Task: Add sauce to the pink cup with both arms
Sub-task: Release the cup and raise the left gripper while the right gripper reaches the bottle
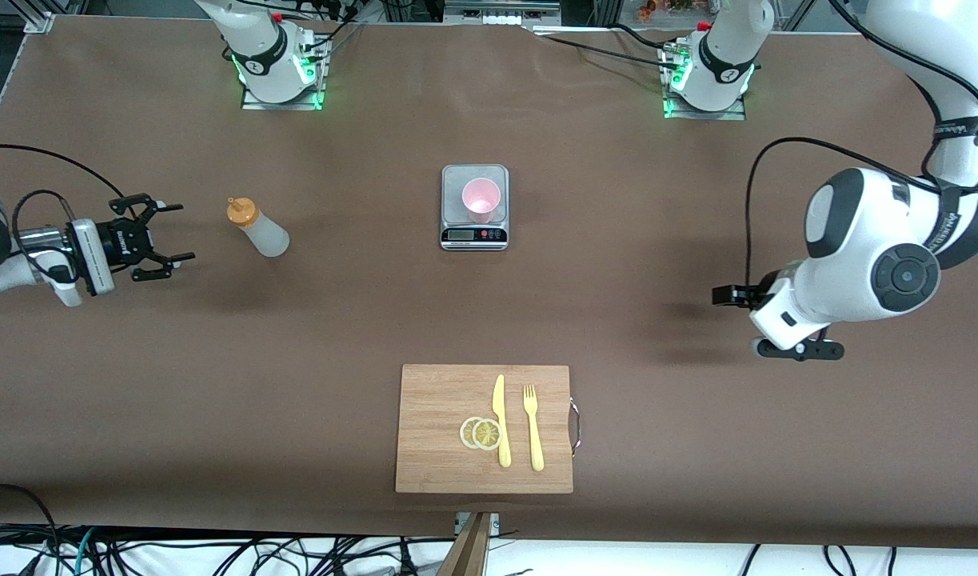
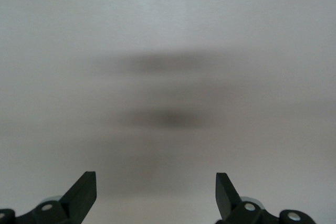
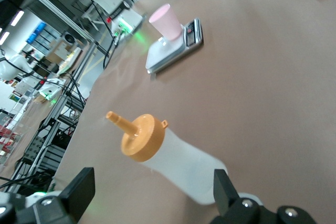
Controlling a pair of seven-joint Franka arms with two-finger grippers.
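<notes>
Beside translucent whitish squeeze bottle with orange nozzle cap (image 1: 258,227), right gripper (image 1: 154,239) wide open, empty, lined up to grasp; left gripper (image 2: 156,192) wide open, empty, moves; pale pink plastic tumbler (image 1: 481,200) on scale (image 1: 474,235) for weighing

Both arms (image 1: 864,256) were glossy white with black joint bands, and black cables looped along them. Each base (image 1: 281,68) glowed green. The right gripper (image 1: 157,238) had black angular fingers (image 1: 154,206).
</notes>
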